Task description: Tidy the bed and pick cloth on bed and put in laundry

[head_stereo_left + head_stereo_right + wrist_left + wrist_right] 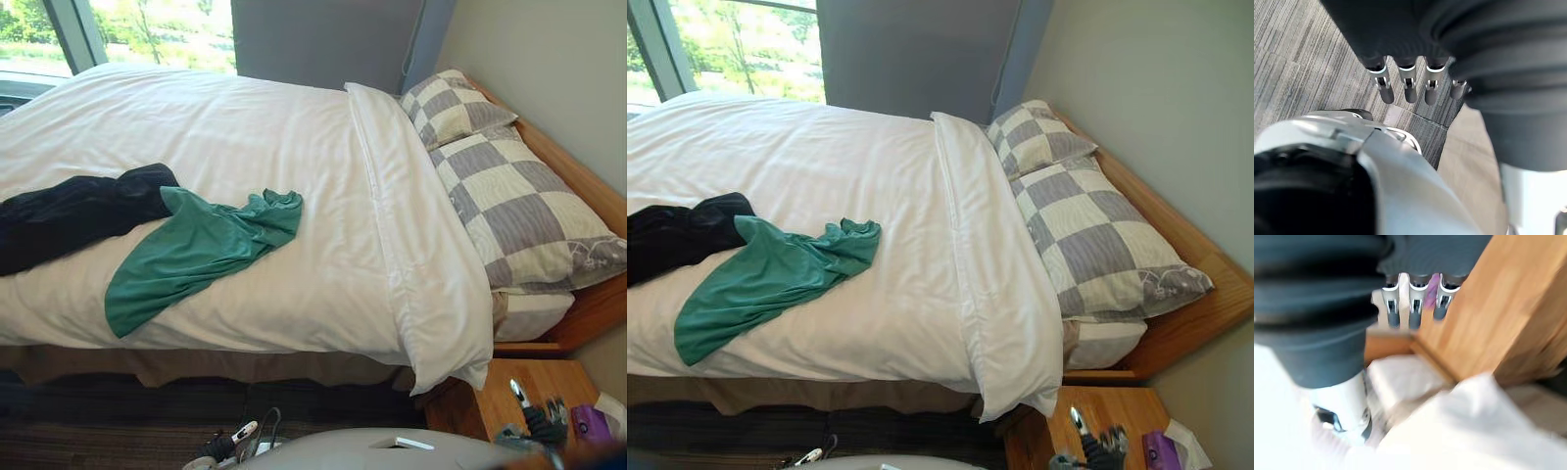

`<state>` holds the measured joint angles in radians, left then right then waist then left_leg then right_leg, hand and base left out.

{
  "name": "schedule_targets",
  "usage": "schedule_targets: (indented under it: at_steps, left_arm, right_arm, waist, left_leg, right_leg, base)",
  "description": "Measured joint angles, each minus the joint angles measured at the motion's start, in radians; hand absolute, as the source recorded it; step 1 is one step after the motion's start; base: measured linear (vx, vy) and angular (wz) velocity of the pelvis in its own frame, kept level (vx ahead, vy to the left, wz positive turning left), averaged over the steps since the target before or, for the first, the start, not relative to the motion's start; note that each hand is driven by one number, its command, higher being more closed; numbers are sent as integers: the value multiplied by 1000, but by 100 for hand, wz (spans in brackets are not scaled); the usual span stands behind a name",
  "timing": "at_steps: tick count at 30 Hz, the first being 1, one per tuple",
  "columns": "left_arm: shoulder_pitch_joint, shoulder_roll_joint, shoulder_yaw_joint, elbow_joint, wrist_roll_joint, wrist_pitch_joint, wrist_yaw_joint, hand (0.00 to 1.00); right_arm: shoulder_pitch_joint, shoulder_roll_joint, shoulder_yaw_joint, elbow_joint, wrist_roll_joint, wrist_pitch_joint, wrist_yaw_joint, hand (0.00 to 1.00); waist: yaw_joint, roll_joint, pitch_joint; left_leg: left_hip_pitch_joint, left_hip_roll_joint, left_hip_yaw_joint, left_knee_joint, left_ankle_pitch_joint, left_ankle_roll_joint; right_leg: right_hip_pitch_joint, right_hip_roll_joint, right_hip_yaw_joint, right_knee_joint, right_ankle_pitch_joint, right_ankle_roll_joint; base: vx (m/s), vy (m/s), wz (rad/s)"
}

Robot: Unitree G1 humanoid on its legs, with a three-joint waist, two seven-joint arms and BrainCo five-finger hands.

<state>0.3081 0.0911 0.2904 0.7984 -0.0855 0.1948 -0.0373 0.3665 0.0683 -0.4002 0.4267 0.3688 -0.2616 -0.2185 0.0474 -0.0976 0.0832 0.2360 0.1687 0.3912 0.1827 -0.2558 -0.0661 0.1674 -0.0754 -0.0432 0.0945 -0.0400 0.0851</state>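
A green cloth lies crumpled on the white duvet near the bed's front edge. A black cloth lies beside it to the left, and the two touch where they meet. My right hand hangs low over the wooden nightstand, away from both cloths. In the right wrist view its fingers are straight and hold nothing. My left hand is down by the floor below the bed's edge. In the left wrist view its fingers hang straight over the carpet.
Two grey-and-cream checked pillows lie against the wooden headboard on the right. A purple item rests on the nightstand. A window and a grey curtain stand behind the bed.
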Motion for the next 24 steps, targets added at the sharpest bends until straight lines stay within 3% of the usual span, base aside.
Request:
schedule_targets:
  at_steps: [2, 7, 12, 14, 16, 19, 21, 24]
  left_arm:
    - [2, 6, -15, -8, -1, 19, 0, 0]
    - [9, 29, -70, -62, -4, 65, 0, 0]
    - [-35, 37, -84, -93, -28, 86, 4, 0]
    - [-65, 38, -85, -110, -53, 89, 14, 0]
    - [-124, 40, -89, -111, -84, 94, 27, 0]
    - [-183, 43, -108, -111, -120, 94, 44, 0]
    - [-261, 34, -127, -111, -154, 72, 46, 0]
    - [-355, 10, -154, -113, -181, 12, 46, 0]
  right_arm:
    - [-8, -6, 34, -61, 3, 9, 37, 100]
    - [-100, -25, 106, -134, 90, 81, 137, 100]
    - [-272, -86, 160, -147, 252, 148, 177, 100]
    - [-375, -121, 162, -176, 335, 160, 178, 100]
    - [-501, -176, 155, -205, 414, 161, 176, 100]
    - [-619, -226, 134, -243, 474, 161, 165, 100]
    - [-746, -280, 105, -270, 505, 163, 143, 100]
    - [-851, -308, 84, -357, 536, 164, 111, 100]
  waist:
    - [1, 0, 0]
    - [17, -10, 10]
    - [28, -9, 96]
    - [32, -3, 155]
    - [39, 18, 230]
    - [47, 36, 288]
    - [52, 62, 339]
    - [49, 92, 398]
  left_leg:
    - [-4, 0, -10, 1, 0, 0]
    - [-31, 3, -34, 25, -1, -6]
    - [-132, 12, -96, 130, -32, 4]
    - [-198, 13, -106, 178, -41, 12]
    - [-282, 9, -124, 217, -42, 18]
    - [-369, 4, -128, 236, -32, 25]
    - [-466, -12, -132, 246, -1, 48]
    - [-569, -12, -144, 325, 3, 54]
  right_leg:
    - [1, 0, -5, 1, 0, 0]
    - [-5, 0, -18, 1, -1, -1]
    - [-36, 4, -21, 11, -1, -5]
    - [-78, 7, -5, 13, -9, -26]
    - [-148, 6, 2, 34, -19, -51]
    - [-248, 0, 3, 79, -28, -59]
    - [-374, -17, 2, 147, -34, -47]
    - [-494, -34, -7, 274, -78, -42]
  base:
    - [10, -12, 14]
    - [6, -4, 13]
    - [-36, 8, 24]
    - [-98, 11, 7]
    - [-118, 25, 7]
    - [-99, 15, 6]
    - [-7, -3, 14]
    - [51, 2, 22]
